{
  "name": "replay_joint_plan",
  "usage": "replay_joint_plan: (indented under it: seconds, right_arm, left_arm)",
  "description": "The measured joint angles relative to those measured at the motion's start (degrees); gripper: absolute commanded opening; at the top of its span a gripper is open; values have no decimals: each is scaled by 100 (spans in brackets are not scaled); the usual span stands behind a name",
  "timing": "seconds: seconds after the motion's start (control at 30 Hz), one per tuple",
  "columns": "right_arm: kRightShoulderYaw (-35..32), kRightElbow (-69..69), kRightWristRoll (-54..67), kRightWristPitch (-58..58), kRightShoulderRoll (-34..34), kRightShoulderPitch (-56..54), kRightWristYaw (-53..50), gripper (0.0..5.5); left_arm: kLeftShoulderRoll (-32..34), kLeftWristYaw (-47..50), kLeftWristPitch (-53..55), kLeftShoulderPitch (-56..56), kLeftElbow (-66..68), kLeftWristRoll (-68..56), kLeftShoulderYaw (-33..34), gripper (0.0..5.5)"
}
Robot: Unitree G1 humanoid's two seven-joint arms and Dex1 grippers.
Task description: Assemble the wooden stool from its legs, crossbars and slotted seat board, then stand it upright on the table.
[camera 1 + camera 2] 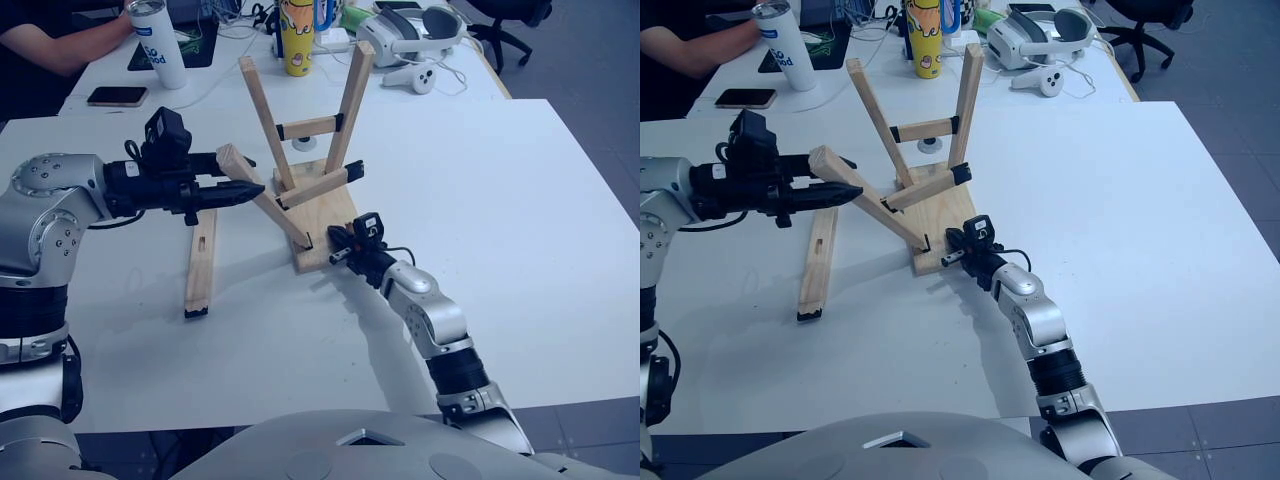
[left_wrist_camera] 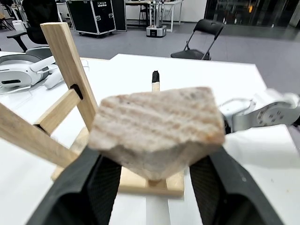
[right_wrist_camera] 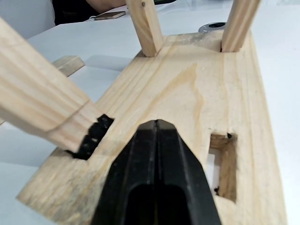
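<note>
Clamping the raised end of a tilted leg (image 1: 278, 213) in the left end effector (image 1: 243, 180), with both fingers (image 2: 89, 192) pressed against opposite faces of the wood. Meeting the slotted seat board (image 1: 332, 215) at its near left corner with that leg's black-tipped lower end. Resting the board flat on the white tabletop (image 1: 500, 220), near the middle. Standing a far-left leg (image 1: 268, 122) and a far-right leg (image 1: 350, 105) up from the board's far end, splayed apart, with a short crossbar (image 1: 310, 127) between them higher up and a second crossbar (image 1: 318, 187) jutting from the tilted leg above the board, its far end free. Setting the right end effector (image 3: 156, 129) at the board's near edge, fingers closed fully together on nothing, tip over the wood between the tilted leg's foot and a rectangular slot (image 3: 220, 164). Lying flat on the tabletop left of the board, under the left arm: a fourth leg (image 1: 202, 262).
</note>
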Motion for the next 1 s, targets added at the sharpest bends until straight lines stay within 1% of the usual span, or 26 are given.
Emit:
replay_joint_plan:
  seconds: [0.1, 0.2, 0.27, 0.37, 0.5, 0.6, 0.8, 1.0]
  right_arm:
    - [8, 22, -91, -13, 4, -2, 0, 0]
    - [5, 20, -162, -17, 7, -3, -44, 0]
    - [9, 15, -188, -18, 16, -2, -55, 0]
    - [23, 2, -278, -17, 12, 5, -52, 0]
    - [76, -3, -367, -17, -11, 3, -37, 0]
    - [125, 9, -374, -17, -13, -8, -7, 0]
    - [193, 42, -371, -12, -10, 5, 81, 0]
    - [235, 189, -374, 20, -35, -15, 217, 0]
  left_arm:
    - [1, 0, -113, -52, 28, 71, -142, 201]
    - [-15, -57, -203, -354, 181, 234, -395, 201]
    - [-70, -121, -256, -617, 355, 331, -590, 201]
    - [-246, -115, -270, -731, 415, 435, -756, 201]
    - [-673, 136, -264, -714, 458, 445, -819, 201]
    - [-764, 137, -503, -541, 501, 442, -822, 201]
    - [-931, 120, -1310, -227, 823, 441, -872, 201]
    - [-1220, 135, -1458, -200, 1187, 380, -883, 201]
